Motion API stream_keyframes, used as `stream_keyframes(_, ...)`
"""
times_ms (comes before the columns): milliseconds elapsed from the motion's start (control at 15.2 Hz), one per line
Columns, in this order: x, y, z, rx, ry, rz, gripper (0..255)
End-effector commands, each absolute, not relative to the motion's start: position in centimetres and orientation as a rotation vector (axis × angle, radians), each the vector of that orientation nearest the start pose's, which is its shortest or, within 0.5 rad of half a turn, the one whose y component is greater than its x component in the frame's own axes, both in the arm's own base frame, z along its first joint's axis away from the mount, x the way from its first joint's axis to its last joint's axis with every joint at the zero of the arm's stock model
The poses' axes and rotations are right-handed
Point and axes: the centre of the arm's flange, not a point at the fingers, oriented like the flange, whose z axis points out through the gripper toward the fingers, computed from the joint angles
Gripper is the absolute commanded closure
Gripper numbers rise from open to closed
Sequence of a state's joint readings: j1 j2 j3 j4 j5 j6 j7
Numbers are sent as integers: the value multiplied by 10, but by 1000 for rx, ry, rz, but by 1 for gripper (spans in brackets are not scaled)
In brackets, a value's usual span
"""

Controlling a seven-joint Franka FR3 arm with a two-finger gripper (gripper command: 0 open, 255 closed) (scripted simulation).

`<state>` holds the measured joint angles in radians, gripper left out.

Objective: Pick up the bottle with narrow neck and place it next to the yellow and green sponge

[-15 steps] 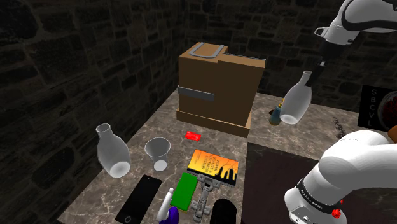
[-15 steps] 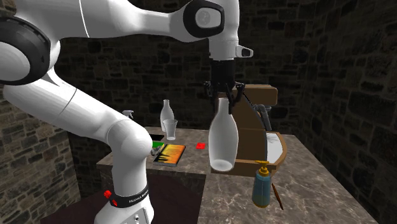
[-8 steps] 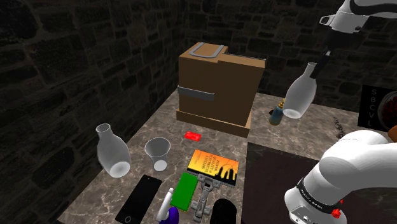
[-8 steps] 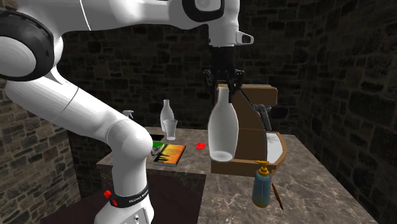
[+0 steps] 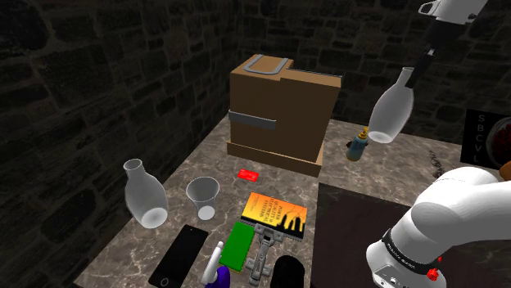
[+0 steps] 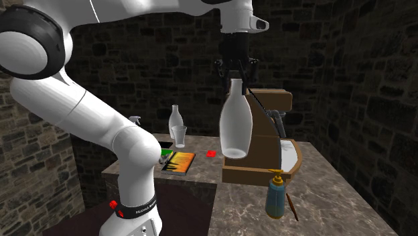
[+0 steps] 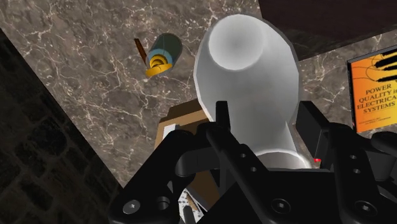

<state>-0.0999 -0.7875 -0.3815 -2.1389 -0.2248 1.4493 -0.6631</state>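
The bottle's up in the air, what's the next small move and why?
Probably carry the bottle across at this height toward the green sponge. The jaws clasp its neck and it hangs clear above the counter, past the brown box, while the sponge lies far off beside the orange book.

A brown box [image 5: 278, 110] with a grey handle stands at the back of the marble tabletop [image 5: 393, 168], with a blue pump bottle [image 5: 354, 149] beside it. Nearer lie a red block [image 5: 249, 173], an orange book [image 5: 275, 214] and a black phone [image 5: 178, 255]. A clear cup [image 5: 202, 196] and a carafe [image 5: 146, 195] stand upright.
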Motion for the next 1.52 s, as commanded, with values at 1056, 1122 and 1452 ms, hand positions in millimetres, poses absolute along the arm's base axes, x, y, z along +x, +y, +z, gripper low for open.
stream_keyframes(1056, 238, -216, 745, -3105, -383, -110, 255)
stream_keyframes(1122, 244, -205, 746, -3105, -383, -110, 255)
stream_keyframes(1452, 274, -146, 746, -3105, -383, -110, 255)
